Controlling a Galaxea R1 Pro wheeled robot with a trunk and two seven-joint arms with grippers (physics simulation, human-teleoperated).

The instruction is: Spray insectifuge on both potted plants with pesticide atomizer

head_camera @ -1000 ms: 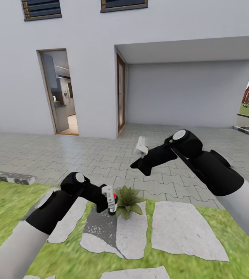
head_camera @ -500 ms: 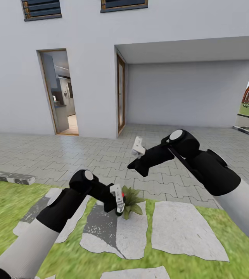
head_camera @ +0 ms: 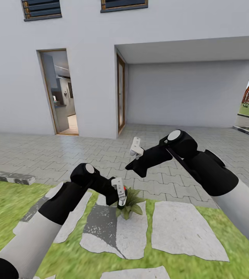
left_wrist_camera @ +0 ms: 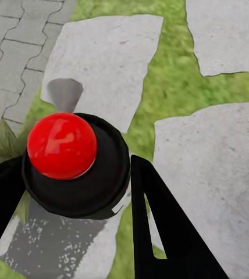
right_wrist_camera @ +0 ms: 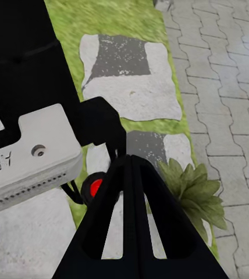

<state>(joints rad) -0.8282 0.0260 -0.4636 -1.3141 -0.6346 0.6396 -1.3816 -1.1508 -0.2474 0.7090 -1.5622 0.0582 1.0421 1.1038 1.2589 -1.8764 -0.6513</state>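
My left gripper [head_camera: 119, 195] is shut on the pesticide atomizer [head_camera: 123, 190], a dark bottle with a red button top [left_wrist_camera: 61, 145]. It holds the bottle right beside one of the potted plants [head_camera: 130, 204], at the plant's left edge. This small rosette of green leaves stands on a stepping stone [head_camera: 113, 230] in the garden. In the left wrist view the black fingers [left_wrist_camera: 159, 221] flank the bottle, and leaves [left_wrist_camera: 2, 148] show beside it. My right gripper [head_camera: 135, 146] hangs shut and holds nothing, above and behind the plant. The right wrist view looks down past its closed fingertips [right_wrist_camera: 130, 165] at the plant [right_wrist_camera: 191, 189].
More stepping stones [head_camera: 186, 230] lie in the lawn [head_camera: 8, 209]. Grey block paving [head_camera: 62, 155] runs up to the white house, which has an open doorway [head_camera: 60, 93] and a covered recess [head_camera: 186, 93]. A kerb [head_camera: 10, 177] lies at the left.
My left arm has carried the atomizer rightward and slightly up, closer to the plant. The right arm has drifted a little left.
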